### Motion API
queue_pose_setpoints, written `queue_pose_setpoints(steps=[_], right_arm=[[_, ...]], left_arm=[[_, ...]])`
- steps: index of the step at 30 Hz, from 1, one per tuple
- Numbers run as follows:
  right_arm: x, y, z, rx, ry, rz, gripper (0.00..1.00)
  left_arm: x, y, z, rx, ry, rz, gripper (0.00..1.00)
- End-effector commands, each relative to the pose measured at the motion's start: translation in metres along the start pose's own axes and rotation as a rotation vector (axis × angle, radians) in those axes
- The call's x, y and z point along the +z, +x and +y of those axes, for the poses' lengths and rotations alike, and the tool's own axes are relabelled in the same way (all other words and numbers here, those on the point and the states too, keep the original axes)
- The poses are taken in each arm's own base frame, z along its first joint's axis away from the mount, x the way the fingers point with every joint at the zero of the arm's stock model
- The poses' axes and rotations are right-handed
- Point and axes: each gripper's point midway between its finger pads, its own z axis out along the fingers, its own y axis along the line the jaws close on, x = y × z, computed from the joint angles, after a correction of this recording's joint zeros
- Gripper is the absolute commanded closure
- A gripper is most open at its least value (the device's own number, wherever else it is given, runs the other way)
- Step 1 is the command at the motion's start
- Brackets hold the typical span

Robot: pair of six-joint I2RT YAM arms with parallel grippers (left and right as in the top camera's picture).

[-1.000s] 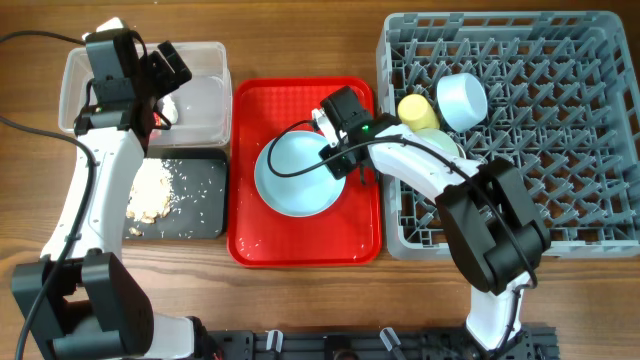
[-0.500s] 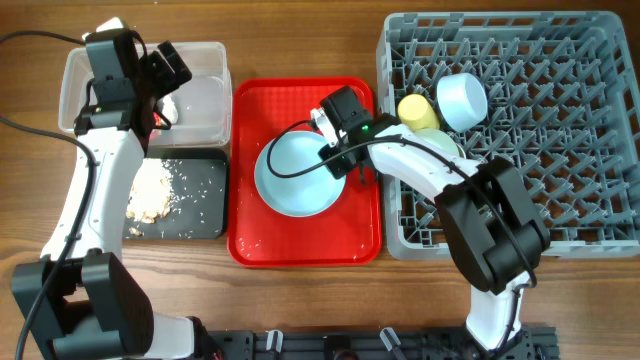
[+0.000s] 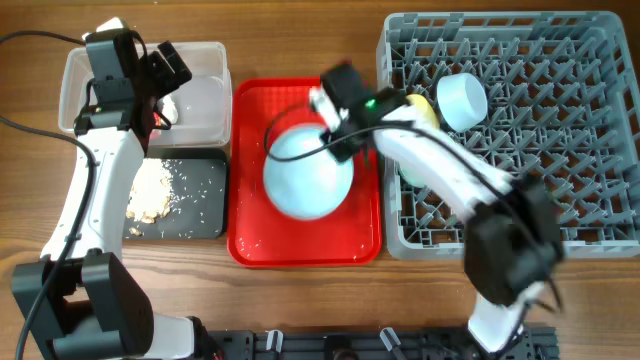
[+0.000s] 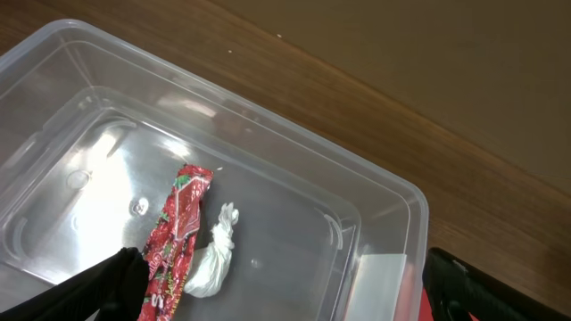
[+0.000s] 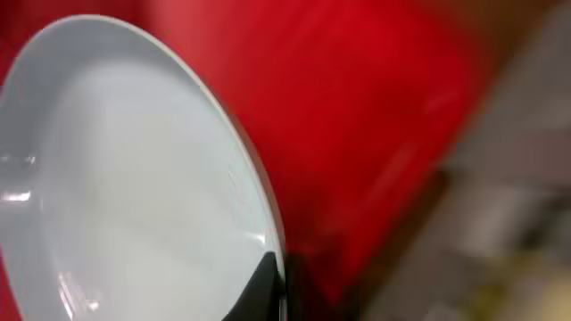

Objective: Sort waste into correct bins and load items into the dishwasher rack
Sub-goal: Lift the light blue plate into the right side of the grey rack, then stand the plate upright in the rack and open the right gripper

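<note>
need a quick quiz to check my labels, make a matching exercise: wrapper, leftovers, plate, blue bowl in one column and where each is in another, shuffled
1 wrapper
2 leftovers
3 plate
4 blue bowl

A in the rack
B in the clear tub
C over the red tray
D in the black tray

Pairs: 1-B, 2-D, 3-C, 4-A

Overhead cam: straight down, whole scene. L wrist cam: close over clear tub (image 4: 294,214), overhead's 10 o'clock. R wrist: v. close on plate (image 5: 134,178), blurred, overhead's centre.
</note>
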Motion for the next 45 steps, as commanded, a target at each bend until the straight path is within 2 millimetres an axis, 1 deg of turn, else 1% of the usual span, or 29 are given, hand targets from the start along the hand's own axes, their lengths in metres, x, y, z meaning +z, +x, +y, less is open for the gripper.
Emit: queue_pose_setpoints(steps=[1, 2, 4, 5, 6, 7, 9, 10, 11, 13, 15, 16, 18, 21, 22, 24, 26, 29, 31, 33, 34, 37, 38, 39, 41, 42, 43, 44, 45], right_arm=[[-0.216, -0.032, -0.096, 0.158, 0.572, -0.341, 0.96], [-0.258, -0.002, -0.121, 0.223, 0.755, -0.319, 0.96], [-0.281, 0.030, -0.138, 0.239, 0.876, -0.242, 0.96], [-0.289, 0.053, -0.151, 0.261, 0.933, -0.171, 0.96], [-0.289, 0.073, -0.161, 0.266, 0.949, -0.084, 0.96], [-0.288, 0.089, -0.172, 0.300, 0.964, -0.025, 0.96], [-0.286, 0.114, -0.199, 0.381, 0.997, 0.063, 0.96], [-0.284, 0.120, -0.207, 0.401, 1.004, 0.087, 0.96], [-0.274, 0.131, -0.219, 0.447, 1.012, 0.134, 0.96], [-0.253, 0.154, -0.239, 0.469, 1.038, 0.261, 0.96], [-0.243, 0.164, -0.252, 0.476, 1.059, 0.320, 0.96], [-0.232, 0.167, -0.257, 0.485, 1.045, 0.349, 0.96], [-0.222, 0.167, -0.262, 0.446, 1.040, 0.392, 0.96], [-0.227, 0.155, -0.276, 0.354, 1.103, 0.405, 0.96], [-0.227, 0.146, -0.282, 0.298, 1.107, 0.400, 0.96], [-0.227, 0.139, -0.285, 0.271, 1.106, 0.388, 0.96], [-0.214, 0.135, -0.280, 0.252, 1.023, 0.364, 0.96], [-0.210, 0.136, -0.278, 0.249, 1.000, 0.364, 0.96], [-0.203, 0.134, -0.274, 0.246, 0.952, 0.349, 0.93], [-0.195, 0.132, -0.268, 0.244, 0.894, 0.330, 0.80], [-0.195, 0.132, -0.269, 0.244, 0.895, 0.330, 0.75], [-0.195, 0.126, -0.271, 0.248, 0.906, 0.305, 0.53], [-0.196, 0.121, -0.271, 0.252, 0.914, 0.281, 0.47], [-0.193, 0.109, -0.267, 0.252, 0.897, 0.224, 0.43], [-0.183, 0.082, -0.249, 0.232, 0.776, 0.104, 0.40], [-0.178, 0.064, -0.236, 0.215, 0.696, 0.034, 0.38], [-0.175, 0.044, -0.221, 0.193, 0.625, -0.048, 0.33], [-0.175, 0.027, -0.211, 0.176, 0.582, -0.116, 0.30], [-0.171, 0.013, -0.199, 0.162, 0.506, -0.179, 0.30]], left_arm=[[-0.002, -0.004, 0.001, -0.008, -0.001, -0.012, 0.00], [-0.002, -0.004, 0.001, -0.008, 0.000, -0.011, 0.00], [-0.002, -0.004, 0.001, -0.008, 0.000, -0.011, 0.00], [-0.002, -0.004, 0.001, -0.008, 0.000, -0.011, 0.00], [-0.002, -0.004, 0.001, -0.008, 0.000, -0.011, 0.00], [-0.002, -0.004, 0.001, -0.008, -0.001, -0.011, 0.00], [-0.002, -0.004, 0.001, -0.008, 0.000, -0.011, 0.00], [-0.002, -0.004, 0.001, -0.008, 0.000, -0.011, 0.00], [-0.002, -0.004, 0.001, -0.008, -0.001, -0.011, 0.00], [-0.002, -0.004, 0.001, -0.008, -0.001, -0.011, 0.00], [-0.002, -0.004, 0.001, -0.008, 0.000, -0.011, 0.00], [-0.002, -0.004, 0.001, -0.008, 0.000, -0.011, 0.00], [-0.002, -0.004, 0.001, -0.008, -0.001, -0.011, 0.00], [-0.002, -0.004, 0.001, -0.008, -0.001, -0.012, 0.00], [-0.002, -0.004, 0.001, -0.008, -0.001, -0.011, 0.00], [-0.002, -0.004, 0.001, -0.008, 0.000, -0.011, 0.00], [-0.002, -0.004, 0.001, -0.008, 0.000, -0.011, 0.00], [-0.002, -0.004, 0.001, -0.008, -0.001, -0.011, 0.00], [-0.002, -0.004, 0.001, -0.008, -0.001, -0.011, 0.00], [-0.002, -0.004, 0.001, -0.008, 0.000, -0.011, 0.00], [-0.002, -0.004, 0.001, -0.008, 0.000, -0.011, 0.00], [-0.002, -0.004, 0.001, -0.008, -0.001, -0.012, 0.00], [-0.002, -0.004, 0.001, -0.008, 0.000, -0.011, 0.00], [-0.002, -0.004, 0.001, -0.008, 0.000, -0.011, 0.00], [-0.002, -0.004, 0.001, -0.008, -0.001, -0.012, 0.00], [-0.002, -0.004, 0.001, -0.008, 0.000, -0.011, 0.00], [-0.002, -0.004, 0.001, -0.008, 0.000, -0.011, 0.00], [-0.002, -0.004, 0.001, -0.008, -0.001, -0.011, 0.00], [-0.002, -0.004, 0.001, -0.008, -0.001, -0.011, 0.00]])
